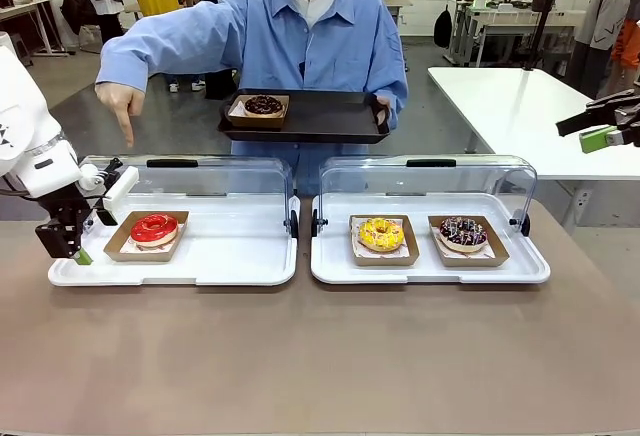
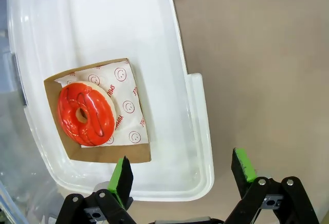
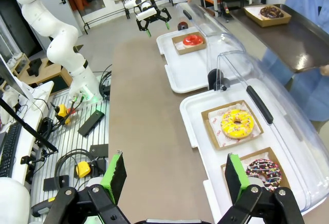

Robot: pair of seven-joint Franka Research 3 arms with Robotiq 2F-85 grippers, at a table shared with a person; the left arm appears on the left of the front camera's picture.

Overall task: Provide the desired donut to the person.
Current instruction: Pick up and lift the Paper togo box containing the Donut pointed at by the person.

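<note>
The person (image 1: pixel 310 36) stands across the table and points a finger (image 1: pixel 123 106) down at the red-glazed donut (image 1: pixel 154 228) (image 2: pixel 86 114). It lies in a brown paper tray inside the left white tray (image 1: pixel 235 251). My left gripper (image 1: pixel 68 251) (image 2: pixel 182 168) hovers open over that tray's near-left edge, just beside the red donut, holding nothing. My right gripper (image 1: pixel 600 128) (image 3: pixel 175 175) hangs open in the air at the far right, off to the side of the right white tray (image 1: pixel 330 256).
The person's other hand holds a black tray (image 1: pixel 330 116) carrying a chocolate donut (image 1: pixel 263 105). In the right tray lie a yellow donut (image 1: pixel 381 233) and a sprinkled chocolate donut (image 1: pixel 462 231). Both clear lids (image 1: pixel 425 176) stand open behind the trays.
</note>
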